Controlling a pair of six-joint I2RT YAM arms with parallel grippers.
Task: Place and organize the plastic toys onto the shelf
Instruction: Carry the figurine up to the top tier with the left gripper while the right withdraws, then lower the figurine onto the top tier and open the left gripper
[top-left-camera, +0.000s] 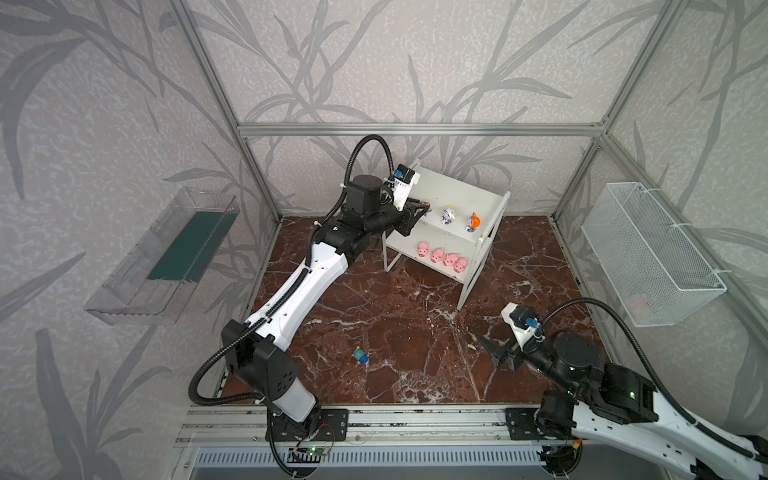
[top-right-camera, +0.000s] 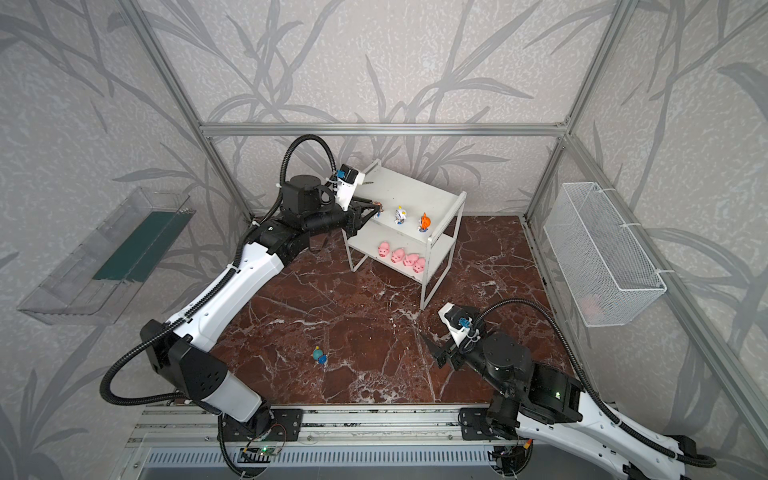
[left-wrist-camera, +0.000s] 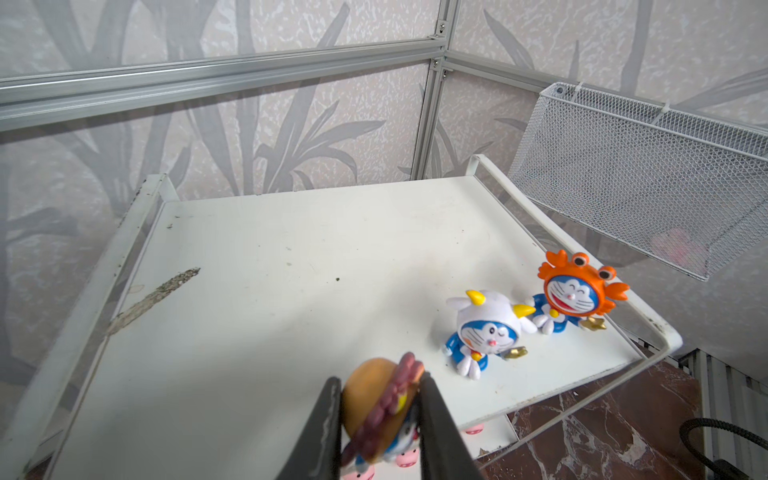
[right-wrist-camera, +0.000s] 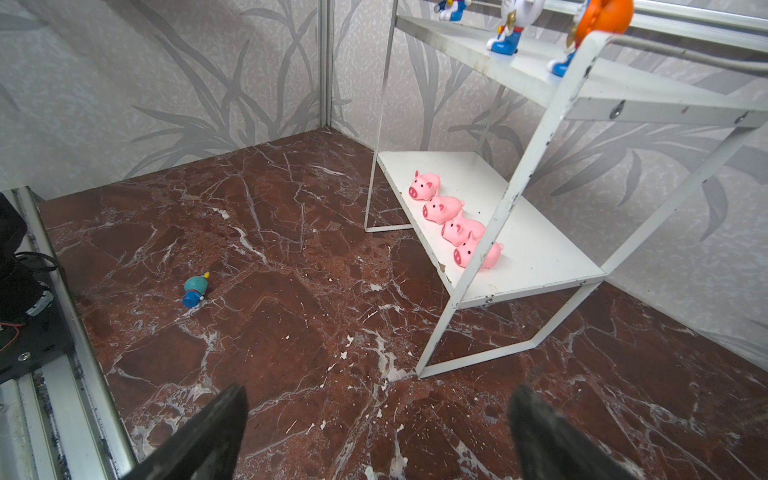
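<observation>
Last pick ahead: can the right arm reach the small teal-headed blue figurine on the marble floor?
Likely yes: right gripper, jaws open and empty; only bare floor between it and the teal-headed figurine.

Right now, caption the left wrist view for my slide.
Left hand holds brown-hatted figurine at the shelf, near white-horned figurine and orange-crab figurine.

We saw a white shelf (top-left-camera: 453, 193), grey-scuffed, with four pink pigs (top-left-camera: 437, 255), darker pink at the snouts, on its lower board. Along the upper board's front edge stood blue-and-white toys: an orange-capped figurine (left-wrist-camera: 575, 291) and a white-capped figurine (left-wrist-camera: 490, 328) with yellow horns. A brown-hatted figurine (left-wrist-camera: 382, 399) showed a maroon brim. The worktop (top-left-camera: 395, 324) was red-brown marble, white-veined, under a teal-capped figurine (right-wrist-camera: 195, 286). Something in the white mesh basket (left-wrist-camera: 623, 166) looked perhaps pink.
</observation>
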